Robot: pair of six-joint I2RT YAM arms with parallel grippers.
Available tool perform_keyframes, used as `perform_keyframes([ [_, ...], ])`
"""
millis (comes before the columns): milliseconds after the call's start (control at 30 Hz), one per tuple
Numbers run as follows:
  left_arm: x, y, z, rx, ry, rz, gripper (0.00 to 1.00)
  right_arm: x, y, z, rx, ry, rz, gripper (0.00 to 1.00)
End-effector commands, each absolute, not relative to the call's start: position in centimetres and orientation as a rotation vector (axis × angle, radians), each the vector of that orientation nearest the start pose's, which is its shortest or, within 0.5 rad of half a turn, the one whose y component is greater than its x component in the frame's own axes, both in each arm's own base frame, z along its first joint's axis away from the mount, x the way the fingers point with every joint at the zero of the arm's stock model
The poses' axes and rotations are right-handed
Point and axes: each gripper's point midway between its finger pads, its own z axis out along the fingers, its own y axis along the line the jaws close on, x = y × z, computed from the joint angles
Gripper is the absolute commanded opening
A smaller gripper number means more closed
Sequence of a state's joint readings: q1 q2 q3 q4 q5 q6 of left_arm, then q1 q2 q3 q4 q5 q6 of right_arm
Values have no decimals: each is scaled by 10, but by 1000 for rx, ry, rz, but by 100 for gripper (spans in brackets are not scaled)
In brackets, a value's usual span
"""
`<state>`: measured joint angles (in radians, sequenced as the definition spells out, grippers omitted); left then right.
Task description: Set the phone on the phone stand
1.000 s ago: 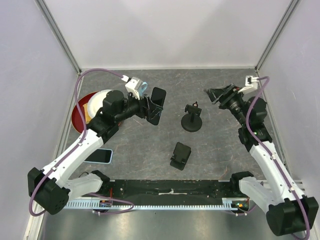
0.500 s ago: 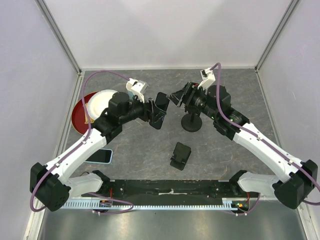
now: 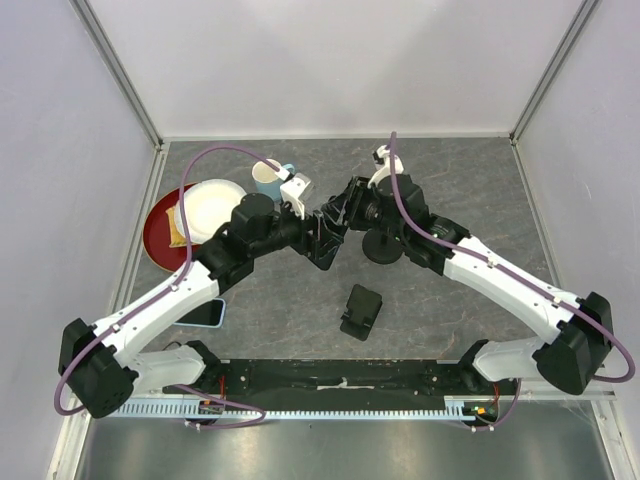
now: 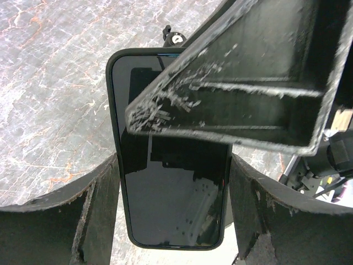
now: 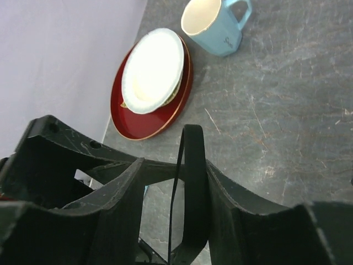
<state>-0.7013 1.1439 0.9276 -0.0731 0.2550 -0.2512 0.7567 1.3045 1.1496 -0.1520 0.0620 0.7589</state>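
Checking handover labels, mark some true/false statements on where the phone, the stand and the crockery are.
1. The left gripper holds the black phone. True.
2. The phone sits on the black round-based phone stand. False: it is held in the air beside the stand, which carries nothing.
3. The right gripper has one finger on each side of the phone's edge. True.
4. The light-blue mug lies on its side. False: it stands upright, mouth up.
5. The white dish rests on the red plate. True.
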Motion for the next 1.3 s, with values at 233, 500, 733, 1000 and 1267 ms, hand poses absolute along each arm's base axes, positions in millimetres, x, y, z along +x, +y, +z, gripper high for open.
perform_keyframes([
  [233,272,-291,272,629,1754,-768,2,300,299,295,69,1988,854,46],
  [500,262,-298,276,677,1715,-812,2,295,304,301,34,1985,896,37],
  [733,252,-304,278,724,1686,-815,2,293,311,307,5,1984,937,29],
  [1000,247,-306,282,717,1718,-823,33,296,301,303,-17,1960,882,0],
  [1267,237,-296,305,659,1615,-867,90,285,214,351,122,1707,670,0],
])
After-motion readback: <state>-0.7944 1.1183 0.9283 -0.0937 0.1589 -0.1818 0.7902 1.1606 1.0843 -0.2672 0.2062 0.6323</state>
